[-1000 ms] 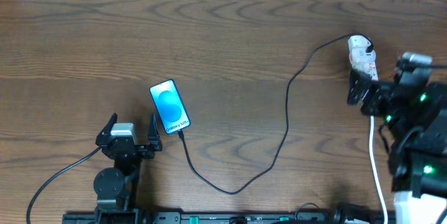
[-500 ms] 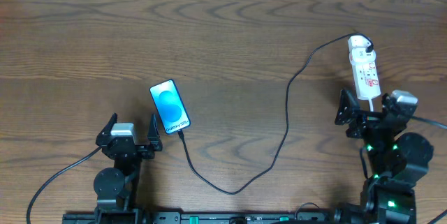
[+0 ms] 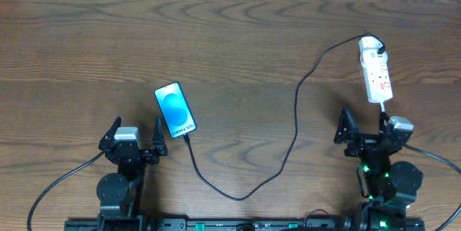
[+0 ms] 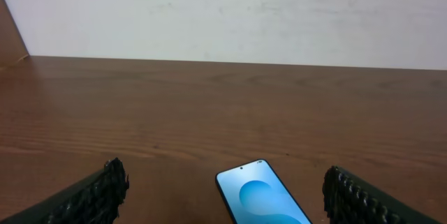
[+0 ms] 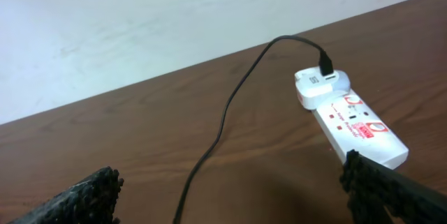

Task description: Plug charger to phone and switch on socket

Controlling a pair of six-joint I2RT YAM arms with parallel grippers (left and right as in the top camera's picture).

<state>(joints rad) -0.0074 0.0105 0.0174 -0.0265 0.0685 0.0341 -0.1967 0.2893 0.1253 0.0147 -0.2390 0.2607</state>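
A dark wooden surface (image 3: 230,37) meets a plain white wall (image 4: 223,15). The phone (image 3: 175,109) lies by the left claw (image 3: 135,132). The charger (image 3: 296,116) runs to the socket (image 3: 376,73) beyond the right claw (image 3: 367,132). Both claws gape, empty.

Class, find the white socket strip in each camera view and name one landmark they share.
Overhead: socket at upper right.
Left wrist: not in it.
Right wrist: socket right of centre.
Shared landmark: the charger cable entering its far end.
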